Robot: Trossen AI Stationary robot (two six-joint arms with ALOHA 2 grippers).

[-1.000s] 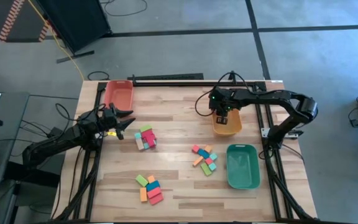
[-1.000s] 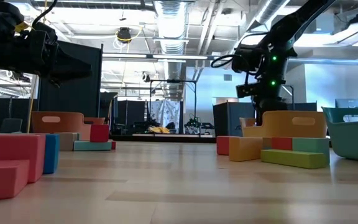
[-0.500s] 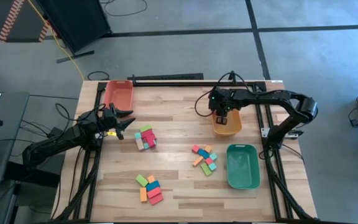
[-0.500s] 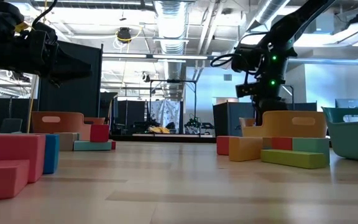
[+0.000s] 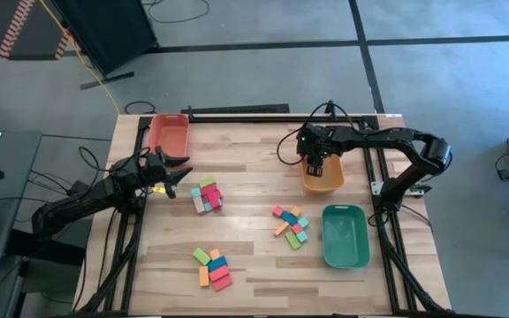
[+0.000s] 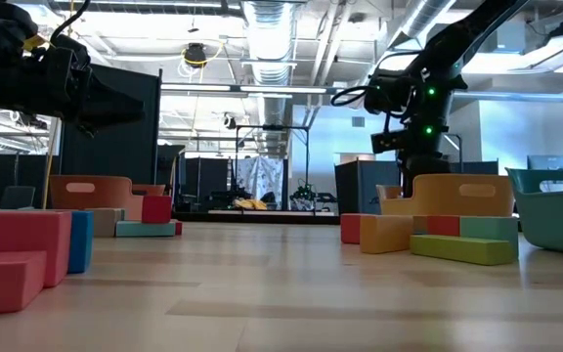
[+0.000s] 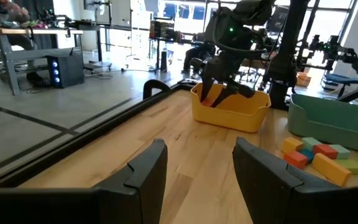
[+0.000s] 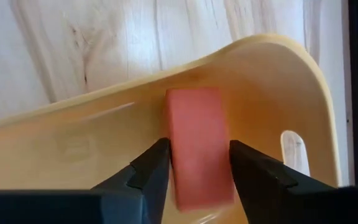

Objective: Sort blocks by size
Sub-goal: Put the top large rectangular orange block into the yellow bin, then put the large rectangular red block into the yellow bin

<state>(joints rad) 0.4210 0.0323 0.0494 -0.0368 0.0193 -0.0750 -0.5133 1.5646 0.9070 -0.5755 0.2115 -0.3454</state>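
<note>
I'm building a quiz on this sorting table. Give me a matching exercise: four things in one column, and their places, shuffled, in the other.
Things:
1. red tray
2. green tray
3. right tool
4. left tool

Places:
A. over the orange tray, pink block between its fingers
B. table's far left corner
C. above the table's left side, holding nothing, near a block pile
D. table's right edge, nearer than the orange tray

Pairs: 1-B, 2-D, 3-A, 4-C
</note>
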